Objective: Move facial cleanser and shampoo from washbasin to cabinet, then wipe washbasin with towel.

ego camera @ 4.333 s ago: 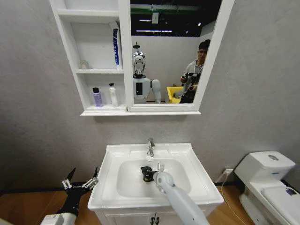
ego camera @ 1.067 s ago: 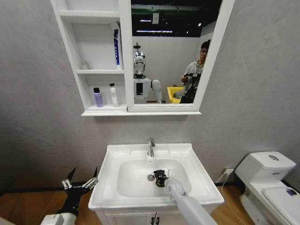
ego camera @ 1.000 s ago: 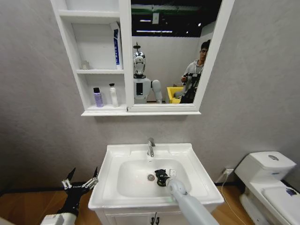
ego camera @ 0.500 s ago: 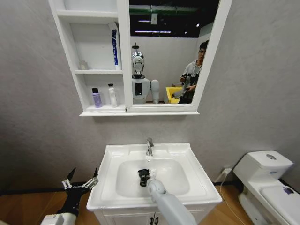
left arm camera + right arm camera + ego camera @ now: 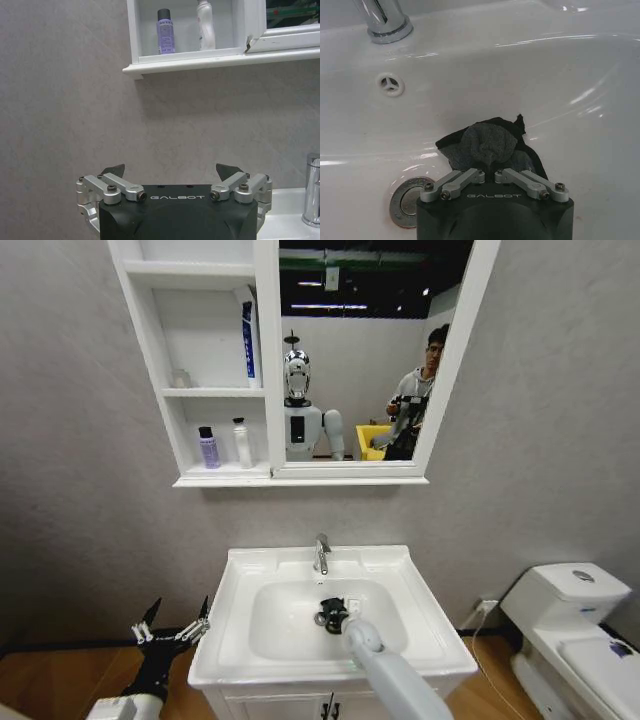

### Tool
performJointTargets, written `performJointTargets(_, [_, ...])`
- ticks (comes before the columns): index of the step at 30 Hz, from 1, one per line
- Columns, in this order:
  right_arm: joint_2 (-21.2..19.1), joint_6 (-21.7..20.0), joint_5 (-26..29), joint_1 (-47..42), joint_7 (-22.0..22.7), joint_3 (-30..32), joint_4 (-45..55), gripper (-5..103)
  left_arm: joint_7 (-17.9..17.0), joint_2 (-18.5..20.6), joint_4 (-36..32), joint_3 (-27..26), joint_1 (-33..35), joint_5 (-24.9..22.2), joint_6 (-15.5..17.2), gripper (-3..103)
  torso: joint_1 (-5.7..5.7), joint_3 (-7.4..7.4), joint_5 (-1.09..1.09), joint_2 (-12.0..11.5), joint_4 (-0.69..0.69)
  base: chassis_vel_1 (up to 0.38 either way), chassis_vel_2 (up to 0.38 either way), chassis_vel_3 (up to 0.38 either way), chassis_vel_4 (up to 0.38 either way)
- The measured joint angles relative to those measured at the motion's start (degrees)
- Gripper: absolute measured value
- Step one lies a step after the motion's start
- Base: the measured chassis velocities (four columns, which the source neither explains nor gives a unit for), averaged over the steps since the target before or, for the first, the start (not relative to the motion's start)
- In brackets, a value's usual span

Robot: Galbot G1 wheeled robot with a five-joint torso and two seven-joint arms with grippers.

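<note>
Since half a second ago the right gripper (image 5: 331, 614) has slid rightward across the bowl, from left of the drain to just right of it, dragging the towel (image 5: 489, 146) with it. Nearest the robot, the left gripper (image 5: 171, 630) hangs low beside the left edge of the washbasin (image 5: 420, 615), its fingers spread wide and empty. Inside the bowl the right gripper's fingers are pinched together on the bunched dark towel, which presses against the wet white ceramic; the drain (image 5: 407, 201) lies just beside the cloth, the overflow hole (image 5: 390, 84) farther up the bowl wall. Beyond stands the chrome tap (image 5: 321, 553) at the basin's far rim. A white toilet (image 5: 575, 625) sits to the right. On the grey wall above hangs the cabinet (image 5: 267, 360), its bottom shelf holding a purple bottle (image 5: 208, 448) and a white bottle (image 5: 241, 443) side by side, left of the mirror (image 5: 365, 350).
</note>
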Motion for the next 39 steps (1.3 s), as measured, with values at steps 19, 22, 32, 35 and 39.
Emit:
performJointTargets(19, [6.44,1.20,-0.10,-0.55,2.14,-8.87,6.08,4,0.00,0.00,0.00,-0.01,0.00,0.00,0.00,100,0.00,-0.01,0.00,0.00,0.04,0.000,0.000,0.000,0.000])
performJointTargets(22, [2.87,1.33,-0.63,-2.80,2.19,-6.31,12.16,4,0.00,0.00,0.00,0.00,0.00,0.00,0.00,100,0.00,-0.01,0.00,0.00,0.01,0.000,0.000,0.000,0.000])
performJointTargets(32, [-15.01,2.45,-2.63,-12.97,-0.04,7.44,28.85,4,0.00,0.00,0.00,0.00,0.00,0.00,0.00,100,0.00,-0.01,0.01,0.01,0.00,0.000,0.000,0.000,0.000])
performJointTargets(35, [-17.38,3.26,-2.04,-12.88,-0.88,9.59,28.96,4,0.00,0.00,0.00,0.00,0.00,0.00,0.00,100,0.00,-0.01,0.01,0.01,0.02,0.000,0.000,0.000,0.000])
performJointTargets(39, [-18.30,4.41,-2.04,-11.69,-2.04,10.90,27.00,4,0.00,0.00,0.00,0.00,0.00,0.00,0.00,100,0.00,-0.01,0.01,0.01,0.05,0.000,0.000,0.000,0.000])
